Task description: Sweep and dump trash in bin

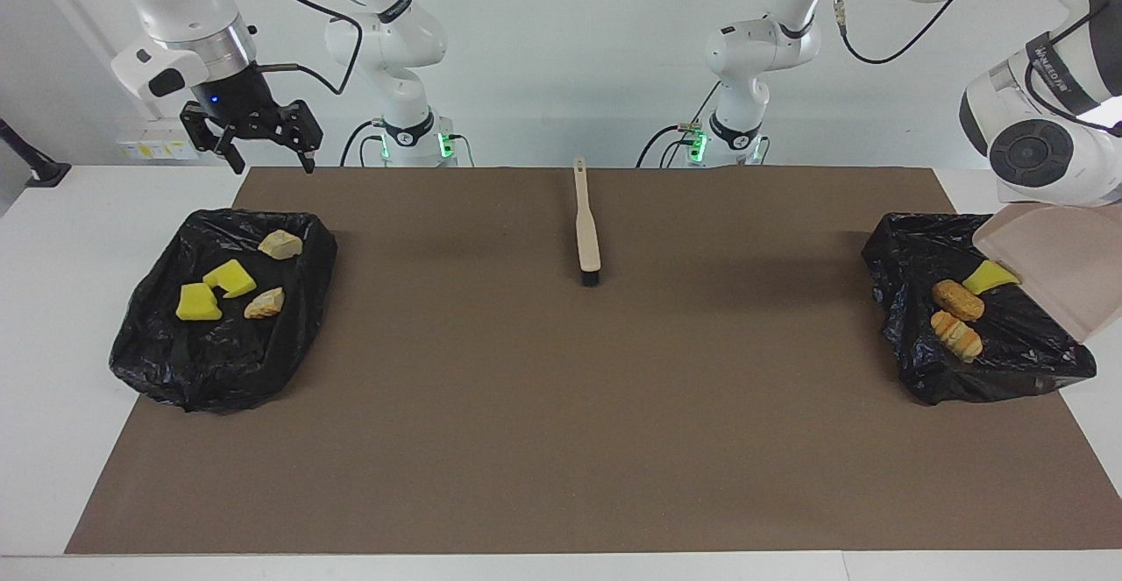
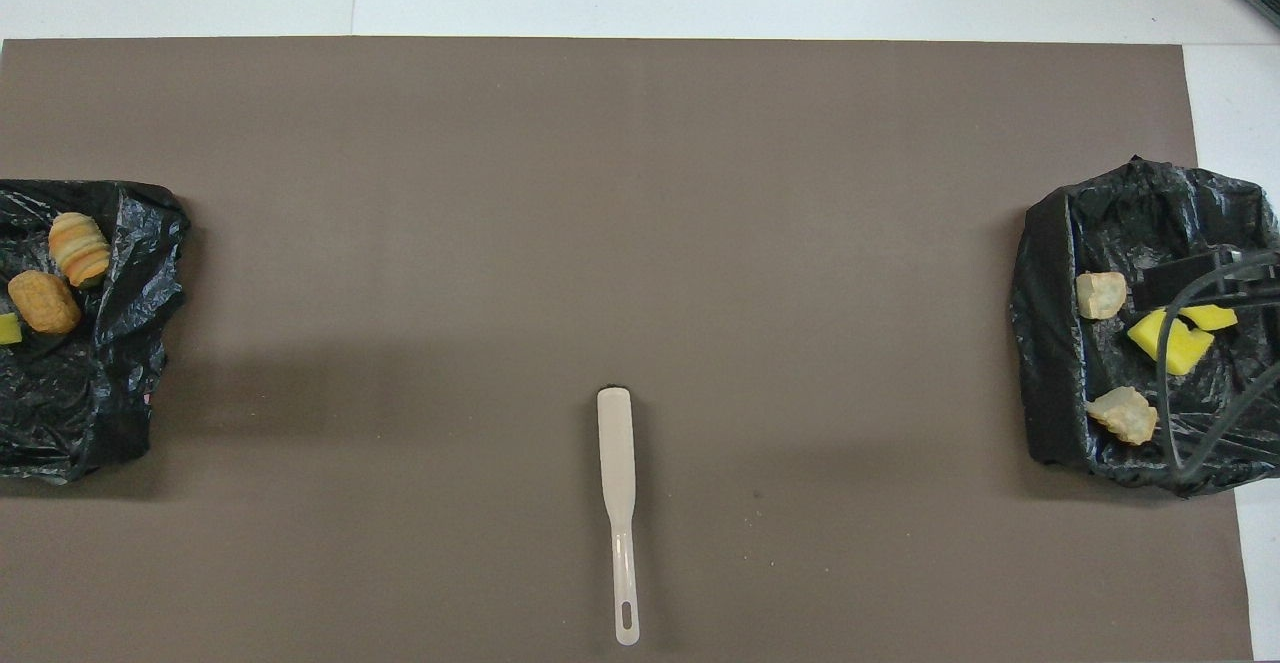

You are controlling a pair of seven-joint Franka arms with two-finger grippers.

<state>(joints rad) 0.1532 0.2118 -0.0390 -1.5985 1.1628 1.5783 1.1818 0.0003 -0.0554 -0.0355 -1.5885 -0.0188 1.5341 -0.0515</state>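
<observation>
The left arm holds the beige dustpan (image 1: 1056,270) tipped steeply over the black-bagged bin (image 1: 1008,371) at its end of the table; its gripper is hidden by the pan. A yellow-green sponge bit (image 1: 991,278) lies at the pan's lip, beside a brown lump (image 1: 958,300) and an orange striped chunk (image 1: 956,336) in that bin. My right gripper (image 1: 273,160) hangs open and holds nothing over the second black bin (image 1: 219,362), which contains two yellow sponge bits (image 1: 197,302) and two beige chunks (image 1: 280,244).
The beige brush (image 1: 585,222) lies on the brown mat (image 1: 561,423) midway between the bins, close to the robots, with its bristles pointing away from them. White table (image 1: 53,318) borders the mat.
</observation>
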